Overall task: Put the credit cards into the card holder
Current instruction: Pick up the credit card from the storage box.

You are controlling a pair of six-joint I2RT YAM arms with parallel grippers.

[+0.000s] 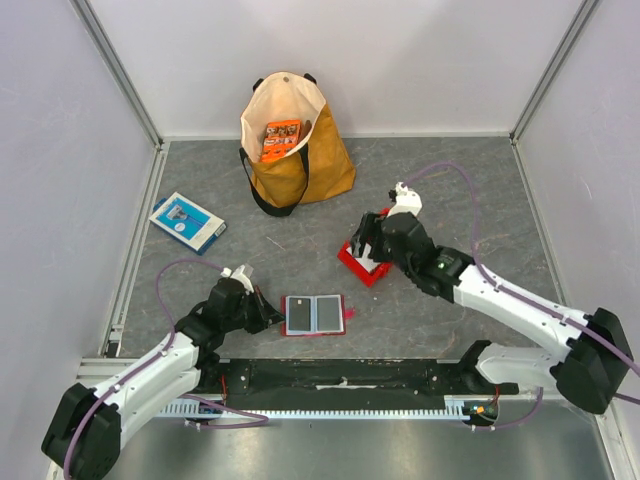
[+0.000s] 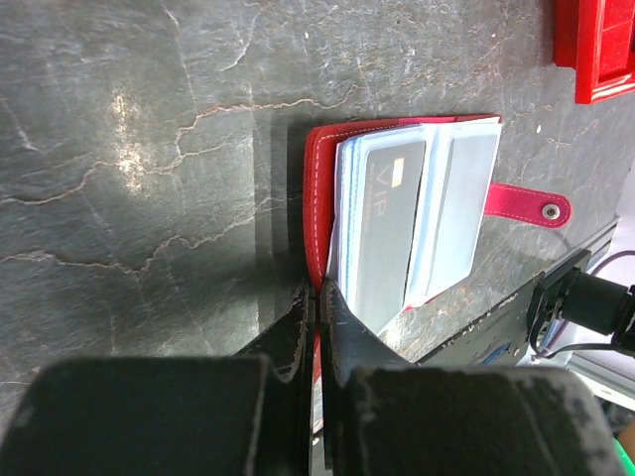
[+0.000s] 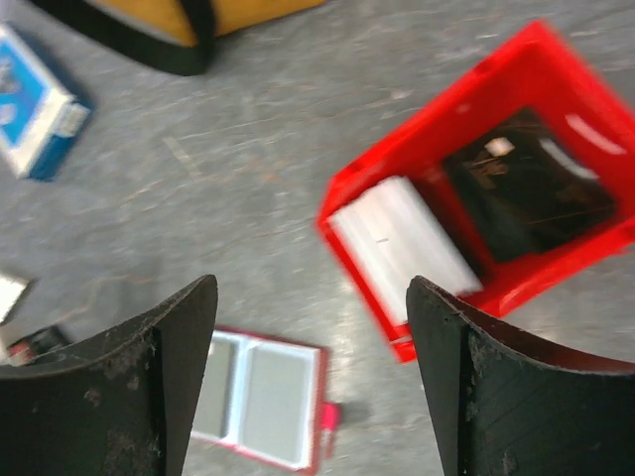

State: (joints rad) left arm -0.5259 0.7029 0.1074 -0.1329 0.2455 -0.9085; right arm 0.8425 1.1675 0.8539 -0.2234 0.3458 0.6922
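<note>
Left gripper (image 2: pixel 319 297) pinched tight, seemingly on an edge of the card holder (image 2: pixel 322 169), while right gripper (image 3: pixel 310 297) hung with jaws spread over the red bin (image 3: pixel 536 55).

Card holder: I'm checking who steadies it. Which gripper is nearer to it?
Left. The left gripper is shut on the card holder at its edge; the right gripper hangs open above the red bin, well apart from the holder.

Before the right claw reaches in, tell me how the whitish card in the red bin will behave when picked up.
Probably stiff and light: the whitish card looks thin and flat. It sits close to the red bin wall, so the open right claw may struggle to get under an edge. Its smooth face might slip.
</note>
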